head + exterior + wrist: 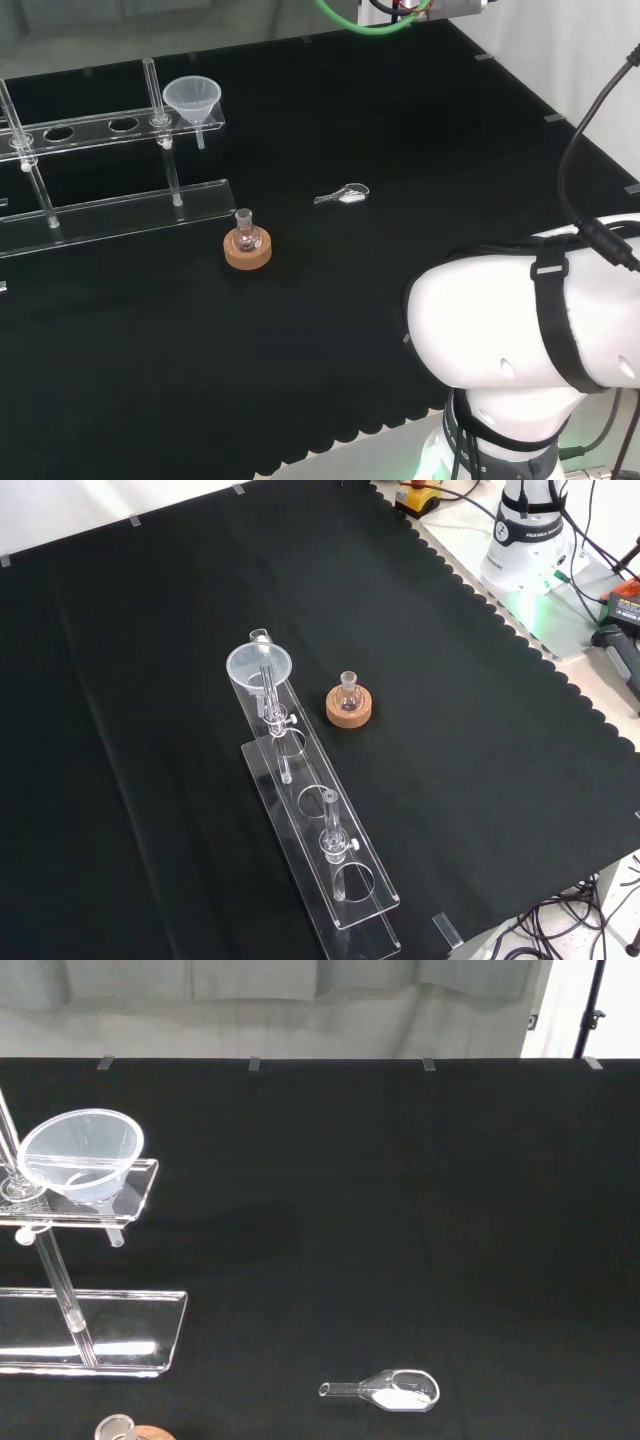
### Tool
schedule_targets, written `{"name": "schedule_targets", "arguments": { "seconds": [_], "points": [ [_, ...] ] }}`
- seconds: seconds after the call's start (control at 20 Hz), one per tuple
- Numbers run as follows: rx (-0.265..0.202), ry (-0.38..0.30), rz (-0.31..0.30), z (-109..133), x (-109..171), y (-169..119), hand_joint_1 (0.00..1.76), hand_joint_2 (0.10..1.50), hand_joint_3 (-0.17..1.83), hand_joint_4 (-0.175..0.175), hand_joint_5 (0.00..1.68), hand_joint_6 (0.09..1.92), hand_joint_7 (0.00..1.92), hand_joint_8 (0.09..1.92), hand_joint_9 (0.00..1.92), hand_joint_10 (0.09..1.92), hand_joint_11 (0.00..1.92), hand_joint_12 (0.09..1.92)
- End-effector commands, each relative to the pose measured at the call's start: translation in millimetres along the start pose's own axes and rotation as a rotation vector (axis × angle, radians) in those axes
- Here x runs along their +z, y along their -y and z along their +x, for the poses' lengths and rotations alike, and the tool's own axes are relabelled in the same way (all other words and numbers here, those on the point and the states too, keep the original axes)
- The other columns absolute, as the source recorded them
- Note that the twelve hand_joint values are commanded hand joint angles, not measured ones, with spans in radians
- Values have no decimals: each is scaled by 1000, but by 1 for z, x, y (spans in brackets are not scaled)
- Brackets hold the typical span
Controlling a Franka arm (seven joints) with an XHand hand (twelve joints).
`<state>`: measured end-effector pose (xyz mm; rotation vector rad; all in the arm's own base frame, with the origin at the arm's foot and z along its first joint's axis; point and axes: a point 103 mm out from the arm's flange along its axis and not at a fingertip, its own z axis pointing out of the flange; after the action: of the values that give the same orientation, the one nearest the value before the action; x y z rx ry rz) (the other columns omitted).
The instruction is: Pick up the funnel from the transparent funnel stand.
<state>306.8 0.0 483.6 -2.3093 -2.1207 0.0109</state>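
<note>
**Approach Phase: Funnel Seated, Grasp Not Begun**

While the funnel sits untouched in its rack, the task stands at its opening step: approach. The state of the hand cannot be told from these pictures, so released, clenched or grasping is left undecided.

1. Arm. The white arm link occupies the 4 o'clock sector of the head view, well apart from all the ware.

2. Bench cloth. The black cloth covers the bench and carries every item below.

3. Transparent funnel stand. In the head view it lies toward 10 o'clock: a clear base plate, upright posts and an upper shelf with round holes. In the front view it runs from centre toward 6 o'clock.

4. Funnel. It hangs in the end hole of the upper shelf, mouth up, stem pointing down through the shelf. In the front view it sits at the stand's 12 o'clock end; in the wrist view it appears at 9 o'clock.

5. Cork ring with a small round flask seated upright in it. The pair stands near the stand's base, at about 5 o'clock from the funnel in the head view.

6. Clear scoop, lying flat near the head view's centre, with what appears to be a white substance in its bowl.

Next move, as a judgement: bring the hand over the funnel's rim, close the fingers round the cone, then lift straight up until the stem clears the hole. A sideways pull would likely catch the stem on the shelf and could shift the stand.
</note>
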Motion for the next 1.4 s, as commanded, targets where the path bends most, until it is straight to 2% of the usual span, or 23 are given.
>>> {"name": "schedule_targets", "arguments": {
  "seconds": [0.05,0.3,0.45,0.7,0.75,1.0,1.1,1.2,1.3,1.4],
  "points": [
    [-4,18,-15,4,0,-1,20,884,221,7,93,87,0,326,0,707,0,1307],
    [-9,50,-28,27,-1,-8,0,915,244,16,86,87,0,308,0,710,0,1267],
    [-21,25,-34,32,1,-18,0,915,246,17,86,87,0,307,0,710,0,1265],
    [-40,-19,-40,55,16,-42,0,915,250,17,87,87,0,307,0,710,0,1263],
    [-60,-45,-92,60,23,-46,0,914,253,17,92,87,0,315,0,714,0,1262],
    [-90,2,-175,94,53,-64,12,907,301,15,168,87,0,491,41,791,0,1325],
    [-84,-27,-226,101,69,-74,19,906,306,14,177,87,1,507,45,796,0,1331],
    [-103,-62,-266,106,83,-85,34,907,310,7,198,87,6,520,48,798,0,1334],
    [-127,-94,-282,105,97,-100,47,910,314,-1,222,87,11,530,49,800,0,1336],
    [-134,-89,-293,109,106,-112,54,911,317,-8,239,87,17,539,51,802,0,1336]
  ]
}}
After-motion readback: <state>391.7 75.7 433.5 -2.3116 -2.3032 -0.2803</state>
